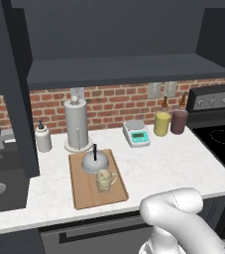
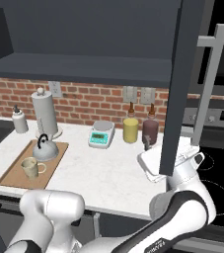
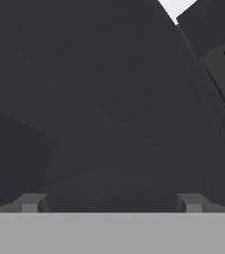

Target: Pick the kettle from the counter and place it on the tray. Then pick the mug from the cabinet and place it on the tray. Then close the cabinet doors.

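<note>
Both fingertips (image 3: 30, 202) of my claw (image 3: 111, 203) stand spread wide, gripping nothing, close before a dark cabinet door (image 2: 180, 84); my arm bends up beside that open door; kettle (image 1: 95, 160) and mug (image 1: 104, 180) sit on the tray (image 1: 84, 191) on the desk (image 1: 173, 163).

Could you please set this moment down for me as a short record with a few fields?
kettle: upright on the far part of the tray, kettle
mug: on the tray in front of the kettle, mug
cabinet doors: both open, right door edge-on with its bar handle outward
gripper: open and empty, gripper facing a dark door panel close up
arm: bent low by the right door
left to do: close the doors
</note>
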Robot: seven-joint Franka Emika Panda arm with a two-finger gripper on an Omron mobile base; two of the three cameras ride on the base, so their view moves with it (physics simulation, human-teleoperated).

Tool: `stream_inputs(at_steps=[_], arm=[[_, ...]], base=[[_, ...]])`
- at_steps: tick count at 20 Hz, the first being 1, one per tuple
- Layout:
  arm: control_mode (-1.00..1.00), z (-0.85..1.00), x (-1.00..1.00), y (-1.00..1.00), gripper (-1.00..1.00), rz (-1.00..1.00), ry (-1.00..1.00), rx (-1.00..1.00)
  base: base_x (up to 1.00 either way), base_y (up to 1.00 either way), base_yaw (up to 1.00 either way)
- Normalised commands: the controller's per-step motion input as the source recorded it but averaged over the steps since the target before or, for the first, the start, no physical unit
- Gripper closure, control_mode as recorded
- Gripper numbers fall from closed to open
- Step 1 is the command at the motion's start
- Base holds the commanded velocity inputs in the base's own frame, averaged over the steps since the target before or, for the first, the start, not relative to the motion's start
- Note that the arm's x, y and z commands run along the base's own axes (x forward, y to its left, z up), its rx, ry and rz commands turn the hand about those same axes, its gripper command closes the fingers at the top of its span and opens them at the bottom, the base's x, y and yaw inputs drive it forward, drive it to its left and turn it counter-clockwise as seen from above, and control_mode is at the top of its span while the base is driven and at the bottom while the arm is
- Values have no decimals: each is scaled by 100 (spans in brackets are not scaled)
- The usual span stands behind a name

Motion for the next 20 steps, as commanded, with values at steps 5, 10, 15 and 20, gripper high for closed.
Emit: stream_inputs(at_steps=[5,10,15,20], arm=[[-100,2,0,-30,-100,0,0,0],[-100,41,-5,-29,-100,0,-5,0],[-100,50,-22,-5,-100,0,-8,-4],[-100,50,-37,22,-100,0,-16,-25]], base=[[0,0,0],[0,0,0],[0,0,0],[0,0,0]])
